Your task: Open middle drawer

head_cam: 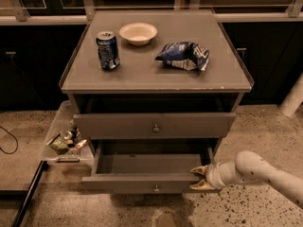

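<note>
Straddling the pulled-out, wide, shallow grey-brown middle drawer (137,183) at its front's right end, lower right: tan two-finger gripper (194,179), jaws spread.

Speckled floor (265,126) at 6 o'clock, dark cabinets (33,65) along 12 o'clock, a grey drawer unit (156,74) at centre. The gripper (198,178) sits at 5 o'clock.

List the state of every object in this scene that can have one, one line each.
middle drawer: pulled out, open, inside looks empty.
top drawer: looks closed.
soda can: upright on the cabinet top.
bowl: upright, looks empty.
chip bag: lying crumpled.
gripper: fingers spread, at the middle drawer front's right end.
</note>
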You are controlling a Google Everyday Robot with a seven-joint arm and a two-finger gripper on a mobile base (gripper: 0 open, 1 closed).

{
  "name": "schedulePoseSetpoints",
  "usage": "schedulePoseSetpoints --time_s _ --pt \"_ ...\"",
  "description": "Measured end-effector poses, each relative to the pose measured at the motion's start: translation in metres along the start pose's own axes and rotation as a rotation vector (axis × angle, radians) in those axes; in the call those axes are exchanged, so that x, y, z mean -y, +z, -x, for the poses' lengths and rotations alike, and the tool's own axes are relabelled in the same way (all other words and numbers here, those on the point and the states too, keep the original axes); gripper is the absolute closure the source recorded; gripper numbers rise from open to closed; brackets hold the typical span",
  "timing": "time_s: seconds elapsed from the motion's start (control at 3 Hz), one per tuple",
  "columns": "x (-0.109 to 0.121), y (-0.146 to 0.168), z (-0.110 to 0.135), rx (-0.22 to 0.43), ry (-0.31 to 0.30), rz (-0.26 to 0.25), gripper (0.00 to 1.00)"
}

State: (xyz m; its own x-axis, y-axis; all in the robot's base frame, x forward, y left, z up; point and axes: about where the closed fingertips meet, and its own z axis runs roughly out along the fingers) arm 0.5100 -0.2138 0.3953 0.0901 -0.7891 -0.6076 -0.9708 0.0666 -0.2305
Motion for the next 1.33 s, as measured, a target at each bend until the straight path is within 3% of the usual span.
schedulePoseSetpoints --time_s 1.0,1.33 --pt "-0.011 -0.001 -0.003 0.011 0.014 0.009 0.11" --pt "-0.011 -0.001 -0.002 0.011 0.014 0.009 0.15"
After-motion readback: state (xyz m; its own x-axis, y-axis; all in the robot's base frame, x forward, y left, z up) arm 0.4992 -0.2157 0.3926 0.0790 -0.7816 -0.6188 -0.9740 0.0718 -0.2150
